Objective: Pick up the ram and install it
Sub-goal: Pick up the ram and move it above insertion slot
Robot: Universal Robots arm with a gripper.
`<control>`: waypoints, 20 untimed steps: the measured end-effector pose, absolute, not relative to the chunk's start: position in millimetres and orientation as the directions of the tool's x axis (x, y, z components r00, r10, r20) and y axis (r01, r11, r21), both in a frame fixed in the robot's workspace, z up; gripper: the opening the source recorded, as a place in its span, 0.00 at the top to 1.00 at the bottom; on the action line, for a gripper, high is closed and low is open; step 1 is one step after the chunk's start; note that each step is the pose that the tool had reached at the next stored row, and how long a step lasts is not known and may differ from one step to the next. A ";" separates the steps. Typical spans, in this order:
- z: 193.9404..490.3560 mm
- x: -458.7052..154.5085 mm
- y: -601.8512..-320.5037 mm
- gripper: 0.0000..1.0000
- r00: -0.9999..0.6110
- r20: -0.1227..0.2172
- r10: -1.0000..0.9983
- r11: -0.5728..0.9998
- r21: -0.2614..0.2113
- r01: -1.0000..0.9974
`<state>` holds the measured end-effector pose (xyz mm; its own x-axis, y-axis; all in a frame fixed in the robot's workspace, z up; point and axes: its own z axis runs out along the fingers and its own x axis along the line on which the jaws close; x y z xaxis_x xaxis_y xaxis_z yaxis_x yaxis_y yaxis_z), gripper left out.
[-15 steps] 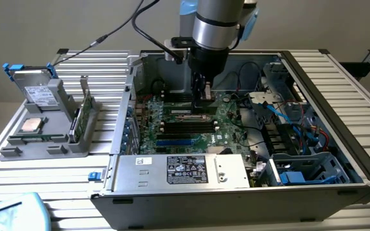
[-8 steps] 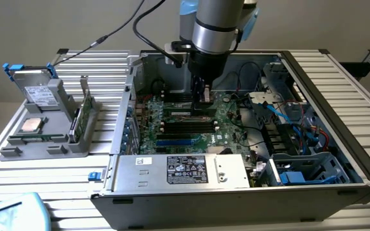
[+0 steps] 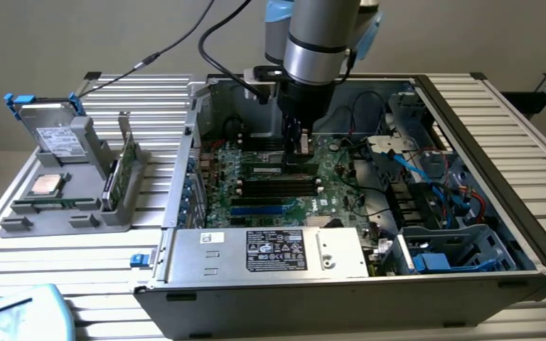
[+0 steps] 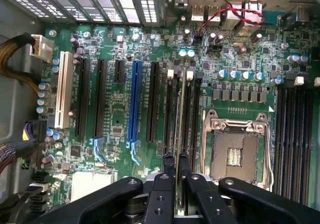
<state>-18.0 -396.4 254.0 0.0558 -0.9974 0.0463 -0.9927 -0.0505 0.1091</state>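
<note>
Steel case (image 3: 349, 305) lies open on your slatted tabletop (image 3: 65, 263), and you can look straight down into it. Inside, the green motherboard (image 3: 273, 192) covers the floor, a silver power supply (image 3: 273, 249) fills the near side, and blue cables (image 3: 415, 167) run to a drive cage (image 3: 453, 249) at the exterior view's right. Outside the case, at the exterior view's left, a grey holder (image 3: 55, 213) carries a hard drive (image 3: 53, 131), a processor (image 3: 47, 183) and a green card (image 3: 121, 174) standing on edge.

Your pincer (image 4: 176, 159) is down inside the case over the middle of the board. Its jaws stand narrow, clamped on the ram (image 4: 178, 114), which the wrist view shows edge-on as a thin strip. The ram runs in line with the black memory slots (image 4: 192, 114) beside it. You cannot tell whether it is seated in a slot or just above one.

The empty socket (image 4: 235, 149) with its metal frame lies just beside those slots, so room there is tight. A second bank of slots (image 4: 295, 134) lies beyond the socket. On the ram's other side the board is low and flat, with a blue slot (image 4: 134, 104) and a white slot (image 4: 63, 91). The case's far wall stands close behind the arm.
</note>
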 end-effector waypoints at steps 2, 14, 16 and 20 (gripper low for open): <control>252.3 -17.9 -396.4 0.86 0.056 0.055 -0.997 -0.050 0.110 -0.993; 246.5 -17.9 -395.4 0.86 0.054 0.067 -0.996 -0.047 0.104 -0.993; 245.9 -17.9 -395.3 0.86 0.054 0.068 -0.996 -0.046 0.104 -0.993; 242.7 -17.9 -394.5 0.86 0.050 0.069 -0.996 -0.043 0.104 -0.994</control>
